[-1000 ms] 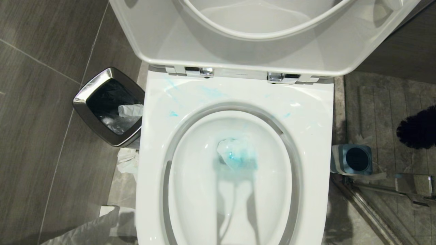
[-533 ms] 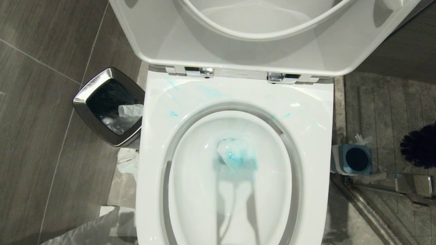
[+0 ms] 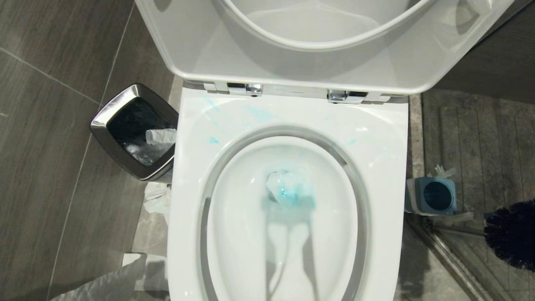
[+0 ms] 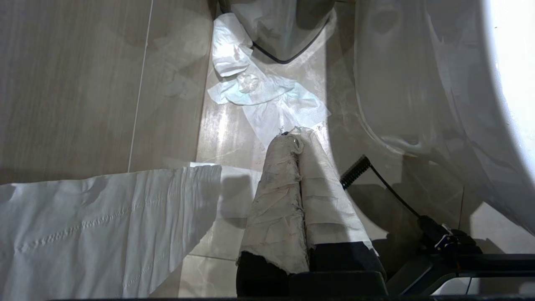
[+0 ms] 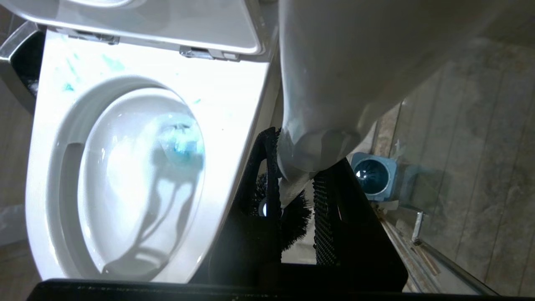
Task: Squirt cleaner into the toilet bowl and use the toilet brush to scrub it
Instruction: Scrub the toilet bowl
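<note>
Brush head has dropped lower at the right edge since a second ago, now below the holder instead of beside and above it

Head view: the black bristle head of the brush [image 3: 510, 234] hangs over the floor right of the bowl [image 3: 388, 167], near the blue holder [image 3: 432, 195]; cleaner [image 3: 288, 194] tints a patch deep in the bowl and smears the rim; the steel bin [image 3: 133, 129] stands left of the bowl; neither gripper shows here. Left wrist view: the left gripper [image 4: 299, 138], fingers wrapped in paper and pressed together with nothing between them, points at the floor beside crumpled tissue [image 4: 259, 92]. Right wrist view: the right gripper [image 5: 294, 184] has its black fingers narrowed on the brush's white handle, bristles showing below, the holder just beyond
</note>
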`<state>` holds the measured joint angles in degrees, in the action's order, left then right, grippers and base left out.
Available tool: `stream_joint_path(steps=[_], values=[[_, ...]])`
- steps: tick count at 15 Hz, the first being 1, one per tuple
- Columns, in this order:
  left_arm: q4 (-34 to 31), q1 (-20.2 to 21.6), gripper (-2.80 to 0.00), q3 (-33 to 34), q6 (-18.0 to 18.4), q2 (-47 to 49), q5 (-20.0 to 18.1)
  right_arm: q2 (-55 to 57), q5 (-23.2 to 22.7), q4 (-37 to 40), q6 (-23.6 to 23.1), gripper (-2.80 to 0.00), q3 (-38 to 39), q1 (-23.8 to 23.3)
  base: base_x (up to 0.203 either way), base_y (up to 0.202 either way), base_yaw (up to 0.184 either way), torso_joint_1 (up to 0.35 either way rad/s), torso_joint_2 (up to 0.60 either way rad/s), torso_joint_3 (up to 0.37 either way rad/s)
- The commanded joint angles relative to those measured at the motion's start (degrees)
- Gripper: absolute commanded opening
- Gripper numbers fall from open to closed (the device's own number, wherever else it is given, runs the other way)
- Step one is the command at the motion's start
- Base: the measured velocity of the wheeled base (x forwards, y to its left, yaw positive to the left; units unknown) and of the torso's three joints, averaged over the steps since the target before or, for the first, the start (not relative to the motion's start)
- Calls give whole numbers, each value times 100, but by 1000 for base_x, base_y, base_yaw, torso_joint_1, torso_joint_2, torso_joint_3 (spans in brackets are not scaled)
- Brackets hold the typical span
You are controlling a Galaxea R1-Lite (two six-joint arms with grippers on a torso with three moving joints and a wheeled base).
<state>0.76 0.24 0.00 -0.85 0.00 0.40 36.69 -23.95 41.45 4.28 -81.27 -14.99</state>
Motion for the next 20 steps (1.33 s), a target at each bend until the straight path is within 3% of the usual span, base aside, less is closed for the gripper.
stream_joint_path(steps=[1, 10, 13, 16, 20], values=[[3, 2, -280, 44, -3, 0, 4, -74, -22, 30, 11, -280, -30, -71, 0, 0, 0, 7, -4, 120], [3, 2, -280, 44, 6, 0, 4, -24, -22, 27, 76, -280, 95, -107, 0, 0, 0, 0, 3, 192], [3, 2, -280, 44, 6, 0, 4, 132, -94, 24, 67, -280, 205, -475, 0, 0, 0, 1, 3, 207], [3, 2, -280, 44, 6, 0, 4, 240, -584, 30, 2, -280, 173, -1305, 0, 0, 0, 0, 5, 203], [3, 2, -280, 44, 6, 0, 4, 510, -2246, 29, -144, -280, -47, -3144, 0, 0, 0, 0, 2, 201]])
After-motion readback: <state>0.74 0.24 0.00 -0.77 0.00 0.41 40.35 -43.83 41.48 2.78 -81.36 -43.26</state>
